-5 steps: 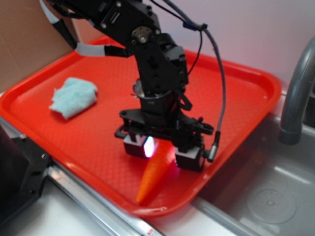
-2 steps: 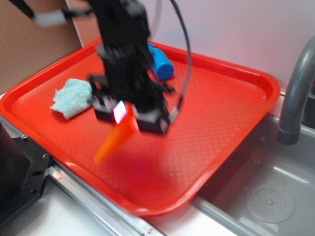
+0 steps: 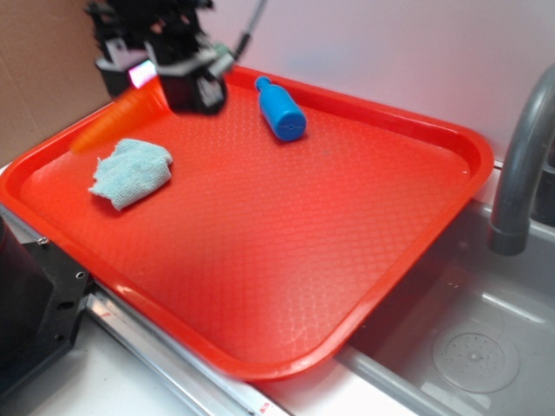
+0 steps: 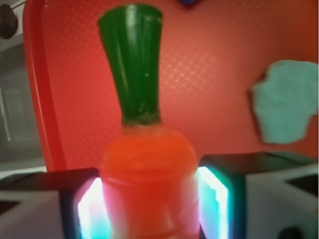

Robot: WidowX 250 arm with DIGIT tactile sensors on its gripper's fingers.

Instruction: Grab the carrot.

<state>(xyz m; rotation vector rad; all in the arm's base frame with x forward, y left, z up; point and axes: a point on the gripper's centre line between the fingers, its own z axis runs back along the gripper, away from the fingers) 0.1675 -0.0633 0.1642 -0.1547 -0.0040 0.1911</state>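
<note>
The glossy orange plastic toy carrot (image 3: 120, 120) is lifted clear of the red plastic tray (image 3: 286, 234), held above the tray's far left corner. Its long axis slopes down and to the left in the exterior view, with the narrow tip pointing toward the tray's left rim and hanging just above the crumpled light blue cloth (image 3: 130, 172). The thick end is tucked between the black fingers (image 3: 195, 87) of the gripper (image 3: 156, 76). In the wrist view the carrot (image 4: 148, 184) runs straight away from the camera, its dark green stem (image 4: 133, 64) pointing up the frame, and the two glowing finger pads (image 4: 214, 201) press against its orange body on either side, so the fingers are closed firmly on it. The cloth (image 4: 286, 102) lies on the tray to the right there. A blue plastic bottle (image 3: 279, 110) lies on its side near the tray's far rim, well apart from the carrot. A grey faucet (image 3: 520, 165) stands over the steel sink (image 3: 468, 338) at right.
</note>
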